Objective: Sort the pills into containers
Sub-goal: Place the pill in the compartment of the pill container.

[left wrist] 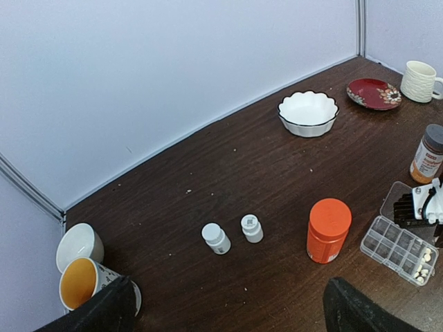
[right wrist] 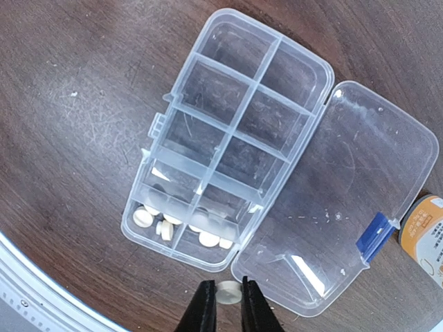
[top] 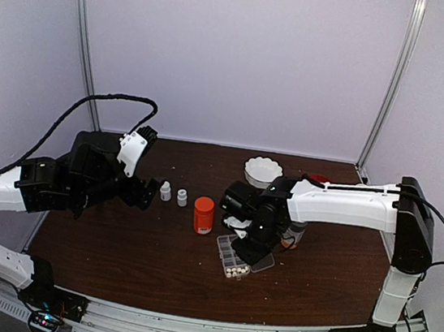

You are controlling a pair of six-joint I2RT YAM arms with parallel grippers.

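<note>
Nearest us the right hand (right wrist: 227, 304) gripped one pill (right wrist: 228, 292) just beside the near end of the clear organizer box (right wrist: 239, 117), where we saw more pills (right wrist: 165, 227) in two end cells (right wrist: 178, 238), its lid (right wrist: 339, 207) open on the bench (right wrist: 76, 104), and the left hand (top: 146, 192) gaped farther off.

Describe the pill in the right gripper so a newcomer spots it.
Find the clear organizer box open on the dark table. Just outside its pill-filled end, one cream pill sits pinched in the right gripper. All other pills lie inside cells.
</note>
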